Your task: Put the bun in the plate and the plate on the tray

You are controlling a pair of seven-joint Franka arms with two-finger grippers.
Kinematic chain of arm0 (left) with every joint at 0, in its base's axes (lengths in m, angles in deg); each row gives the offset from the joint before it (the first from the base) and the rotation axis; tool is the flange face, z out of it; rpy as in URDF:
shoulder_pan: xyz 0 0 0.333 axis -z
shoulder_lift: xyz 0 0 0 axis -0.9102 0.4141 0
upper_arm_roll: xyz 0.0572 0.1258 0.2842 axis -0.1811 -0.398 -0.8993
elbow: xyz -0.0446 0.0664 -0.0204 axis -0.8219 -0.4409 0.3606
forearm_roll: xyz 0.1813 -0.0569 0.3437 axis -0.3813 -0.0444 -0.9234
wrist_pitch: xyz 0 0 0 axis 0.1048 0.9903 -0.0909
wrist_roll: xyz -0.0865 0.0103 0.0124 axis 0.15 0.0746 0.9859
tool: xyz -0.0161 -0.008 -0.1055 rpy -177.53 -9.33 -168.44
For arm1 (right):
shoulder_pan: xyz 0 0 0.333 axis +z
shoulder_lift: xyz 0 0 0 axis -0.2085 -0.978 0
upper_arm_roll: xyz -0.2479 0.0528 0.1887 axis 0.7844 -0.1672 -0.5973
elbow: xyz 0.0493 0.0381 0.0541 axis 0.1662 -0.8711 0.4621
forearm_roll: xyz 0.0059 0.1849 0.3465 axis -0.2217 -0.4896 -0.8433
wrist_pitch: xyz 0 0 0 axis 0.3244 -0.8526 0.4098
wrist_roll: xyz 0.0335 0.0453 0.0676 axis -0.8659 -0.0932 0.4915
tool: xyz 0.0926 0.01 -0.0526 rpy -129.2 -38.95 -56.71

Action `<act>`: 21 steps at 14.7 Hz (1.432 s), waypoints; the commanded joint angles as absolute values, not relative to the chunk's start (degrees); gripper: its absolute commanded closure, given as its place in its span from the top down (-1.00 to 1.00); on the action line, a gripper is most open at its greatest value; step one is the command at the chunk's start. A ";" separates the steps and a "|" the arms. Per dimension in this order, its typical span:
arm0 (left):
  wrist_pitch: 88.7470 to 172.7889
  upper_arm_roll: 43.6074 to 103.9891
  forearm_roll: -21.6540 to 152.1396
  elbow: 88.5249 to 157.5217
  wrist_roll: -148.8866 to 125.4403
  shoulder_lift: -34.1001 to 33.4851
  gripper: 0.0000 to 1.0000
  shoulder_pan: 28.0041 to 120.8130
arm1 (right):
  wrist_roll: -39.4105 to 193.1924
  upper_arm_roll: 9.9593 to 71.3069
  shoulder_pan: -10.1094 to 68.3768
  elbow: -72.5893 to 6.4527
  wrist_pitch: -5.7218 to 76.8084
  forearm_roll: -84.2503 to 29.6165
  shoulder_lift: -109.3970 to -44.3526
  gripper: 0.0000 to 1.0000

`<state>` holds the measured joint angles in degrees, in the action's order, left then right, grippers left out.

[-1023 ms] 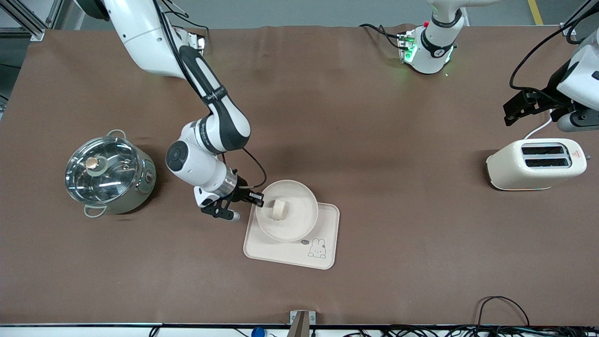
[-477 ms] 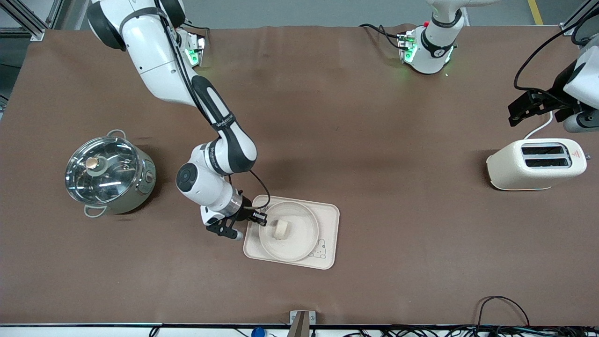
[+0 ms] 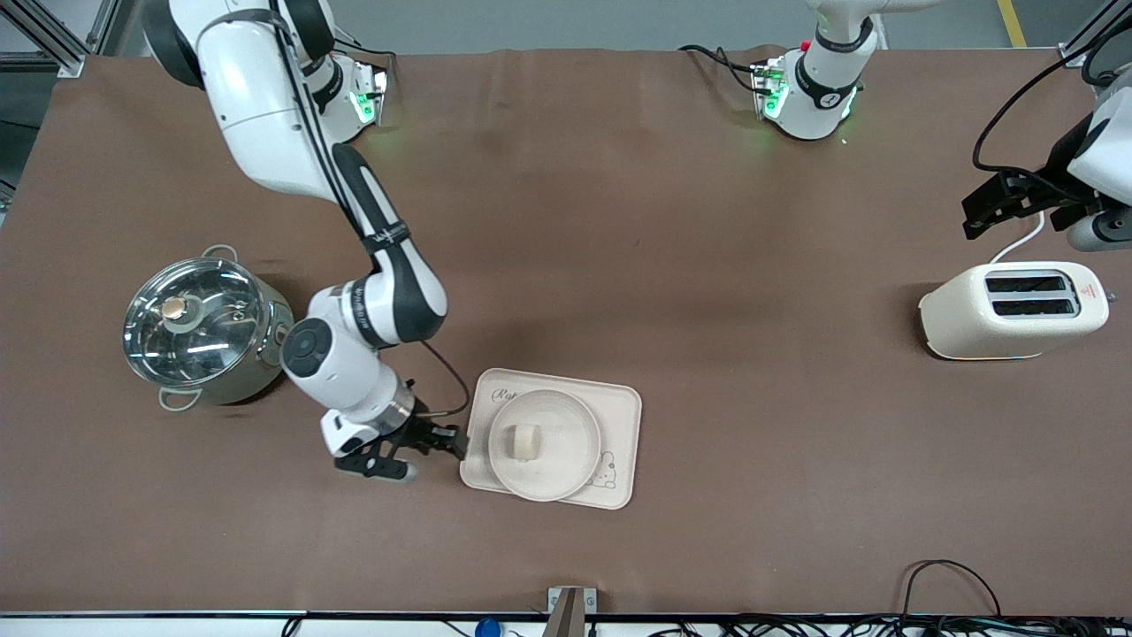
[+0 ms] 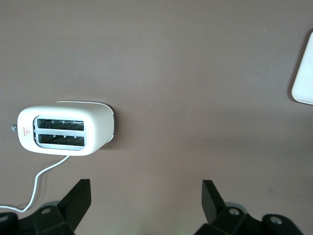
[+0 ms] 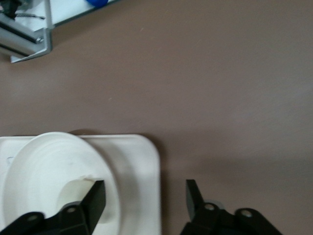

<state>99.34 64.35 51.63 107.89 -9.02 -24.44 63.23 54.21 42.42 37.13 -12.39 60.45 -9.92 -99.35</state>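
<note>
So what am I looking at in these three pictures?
Two robot arms at a brown table. The big picture looks down from across it; the other two come from cameras on the wrists. The bun sits in the round plate, and the plate is on the tray. The right gripper, open and holding nothing, is beside the tray's edge. The left gripper, also open and empty, waits above the toaster. A lidded pot stands toward the right arm's end.

A brown mat (image 3: pixel 672 221) is spread over the whole table. Grey floor (image 3: pixel 566 22) is seen above it. Black cables (image 3: pixel 955 619) are strung along the edge nearest the front camera.
</note>
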 commanded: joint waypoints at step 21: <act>97.72 65.49 56.25 109.09 -10.18 -26.90 1.00 62.99 | 77.83 62.17 34.89 -22.47 10.90 4.34 -56.58 1.00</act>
